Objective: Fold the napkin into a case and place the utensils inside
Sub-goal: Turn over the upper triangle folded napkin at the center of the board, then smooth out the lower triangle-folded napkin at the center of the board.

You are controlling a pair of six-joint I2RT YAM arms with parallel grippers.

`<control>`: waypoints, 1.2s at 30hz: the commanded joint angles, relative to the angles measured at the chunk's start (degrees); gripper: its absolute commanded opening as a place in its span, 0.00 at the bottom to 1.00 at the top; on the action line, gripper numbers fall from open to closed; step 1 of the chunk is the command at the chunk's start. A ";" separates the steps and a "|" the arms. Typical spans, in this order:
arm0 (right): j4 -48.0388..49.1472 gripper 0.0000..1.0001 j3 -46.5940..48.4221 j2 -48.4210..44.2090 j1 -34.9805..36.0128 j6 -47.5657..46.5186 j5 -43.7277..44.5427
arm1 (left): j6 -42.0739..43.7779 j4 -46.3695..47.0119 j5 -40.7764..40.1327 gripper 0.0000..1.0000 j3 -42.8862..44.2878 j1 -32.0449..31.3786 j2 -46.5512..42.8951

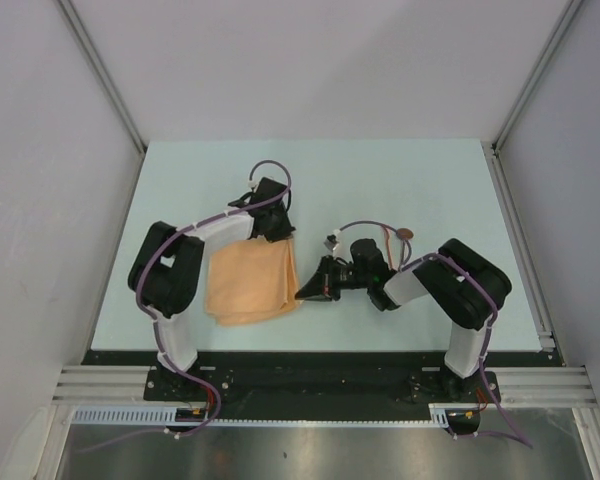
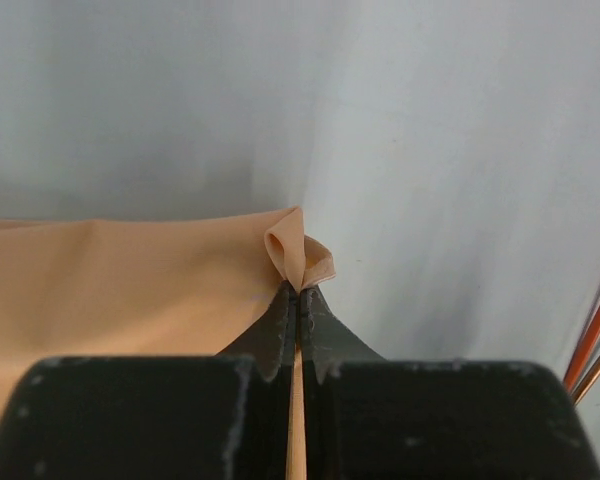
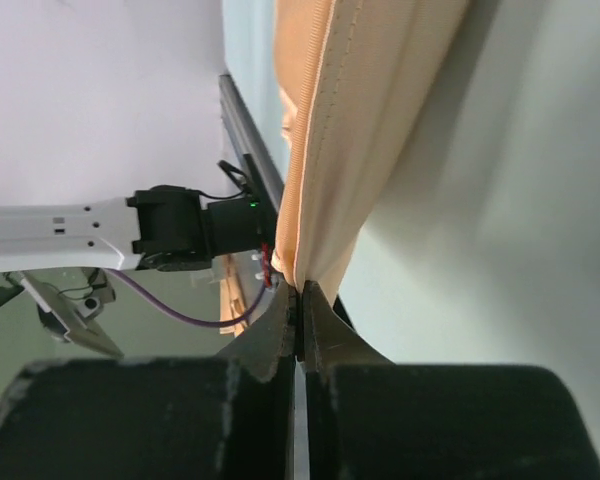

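The peach-orange napkin [image 1: 250, 282] lies on the table between the arms, its right part doubled over. My left gripper [image 1: 276, 232] is shut on the napkin's far right corner; the pinched cloth [image 2: 298, 258] curls out past the tips. My right gripper [image 1: 302, 294] is shut on the napkin's near right corner, and the cloth [image 3: 350, 120] hangs taut from the tips. The utensils [image 1: 398, 238] lie behind the right arm, a reddish-brown spoon bowl and a thin stick showing. Two thin reddish sticks [image 2: 595, 335] also show at the right edge of the left wrist view.
The pale green table [image 1: 380, 180] sits inside grey walls. A raised rail [image 1: 520, 240] runs along its right edge. The black base plate [image 1: 310, 365] lies along the near edge. The left arm [image 3: 130, 235] shows in the right wrist view.
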 commanded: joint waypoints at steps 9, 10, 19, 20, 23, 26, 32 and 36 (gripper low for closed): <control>-27.53 0.23 -2.40 -8.23 -4.84 -23.20 -3.76 | -0.18 10.85 -2.50 0.14 9.65 -4.30 5.87; -33.14 0.40 -2.22 -9.63 -5.28 -26.36 -2.70 | 1.48 8.40 -2.60 0.40 10.53 -4.66 5.70; -57.28 0.74 1.12 -24.06 -14.58 -37.90 12.86 | 11.33 -11.54 -2.94 0.87 14.06 -6.68 -5.55; -57.01 0.74 1.91 -23.36 -15.39 -37.73 12.60 | 11.68 -12.36 -3.03 0.82 11.79 -7.99 -6.34; -54.38 0.62 7.00 -18.97 -17.06 -36.59 9.72 | 11.52 -13.16 -2.60 0.55 5.56 -11.58 -8.80; -50.52 0.54 10.79 -14.84 -16.28 -34.22 5.77 | 10.20 -12.72 -4.34 0.47 0.37 -16.50 -10.30; -44.54 0.47 8.60 -11.41 -10.83 -32.46 4.43 | 9.14 -13.69 -9.02 0.62 -4.39 -22.85 -11.35; -39.97 0.46 5.35 -10.17 -8.72 -31.31 4.34 | 7.91 -14.39 -9.01 0.60 -5.54 -23.73 -11.35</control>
